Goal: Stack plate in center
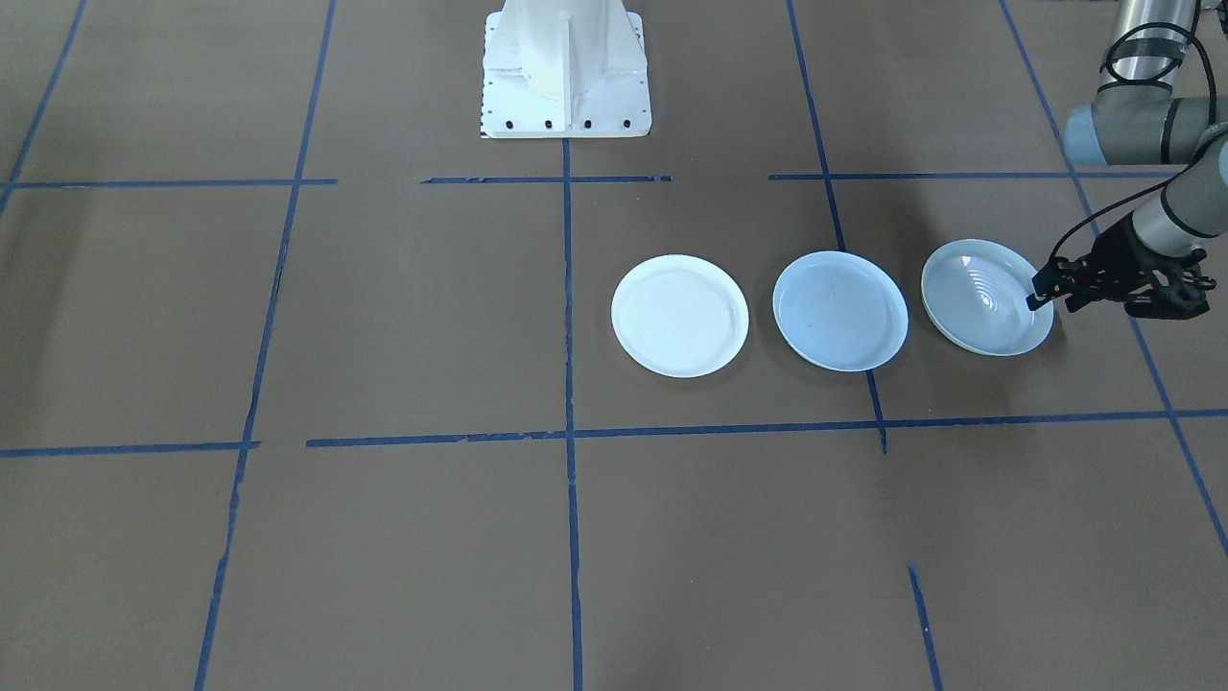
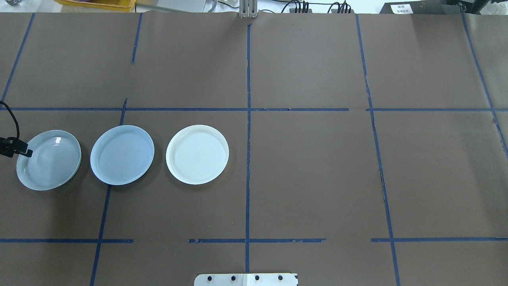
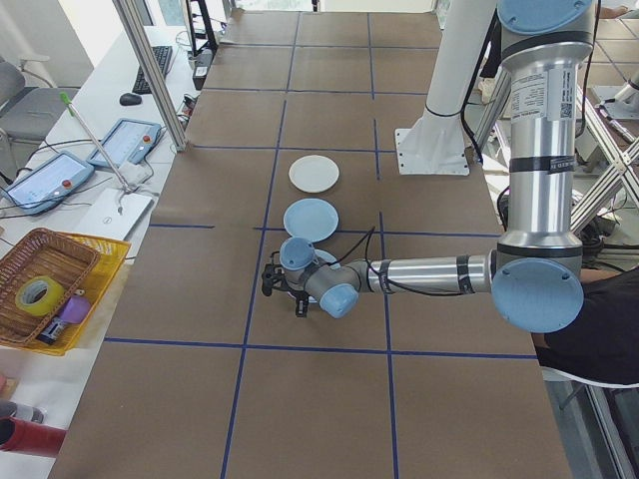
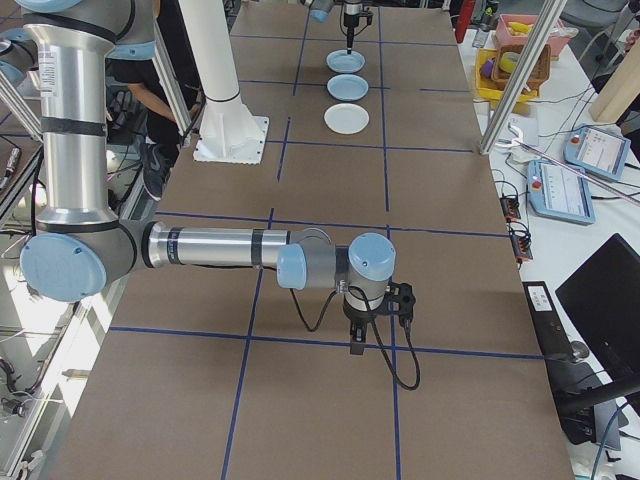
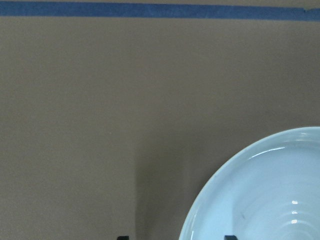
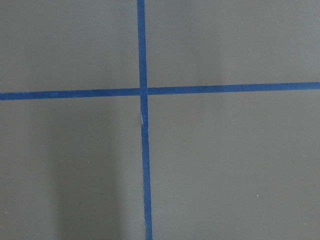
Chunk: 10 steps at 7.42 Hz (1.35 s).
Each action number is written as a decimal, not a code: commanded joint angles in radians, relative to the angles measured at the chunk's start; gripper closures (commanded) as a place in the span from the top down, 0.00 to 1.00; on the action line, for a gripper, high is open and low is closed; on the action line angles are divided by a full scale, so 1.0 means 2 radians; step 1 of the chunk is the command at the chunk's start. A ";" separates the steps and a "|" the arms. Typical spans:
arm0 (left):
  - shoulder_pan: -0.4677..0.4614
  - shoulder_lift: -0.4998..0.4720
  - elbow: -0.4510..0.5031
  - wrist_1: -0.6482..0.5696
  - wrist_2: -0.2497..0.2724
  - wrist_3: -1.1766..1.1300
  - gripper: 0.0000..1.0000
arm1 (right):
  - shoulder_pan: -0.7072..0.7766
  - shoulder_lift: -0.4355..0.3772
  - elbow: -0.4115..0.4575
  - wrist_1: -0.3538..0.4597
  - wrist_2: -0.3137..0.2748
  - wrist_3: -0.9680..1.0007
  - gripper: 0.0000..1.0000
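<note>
The left claw [image 1: 1046, 290], fingers spread astride the rippled plate's [image 1: 985, 296] outer rim, should pinch squarely and lift level before crossing to the pale-blue plate [image 1: 839, 310] just beside it.

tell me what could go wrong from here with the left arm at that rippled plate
1. The left end effector straddles only the thin outer rim of the rippled plate, so a shallow pinch might slip or tip the plate on lifting.
2. The smooth pale-blue center plate sits close beside it; dragging low could knock it towards the white plate.
3. The rippled plate already looks slightly tilted, so closing could push it sideways.
</note>
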 commanded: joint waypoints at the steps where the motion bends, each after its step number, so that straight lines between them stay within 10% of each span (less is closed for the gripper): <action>1: 0.001 -0.001 0.000 0.000 0.000 0.001 0.47 | 0.000 0.000 0.000 0.000 0.000 0.000 1.00; 4: 0.001 -0.002 0.002 0.000 -0.002 0.001 0.47 | 0.000 0.000 0.000 0.000 0.000 0.000 1.00; 7: 0.002 -0.002 0.003 0.000 -0.002 0.001 0.03 | 0.001 0.000 0.000 0.000 0.000 0.000 1.00; 10: -0.002 0.004 -0.010 -0.004 -0.034 0.017 0.00 | 0.000 0.000 0.000 0.000 0.000 0.000 1.00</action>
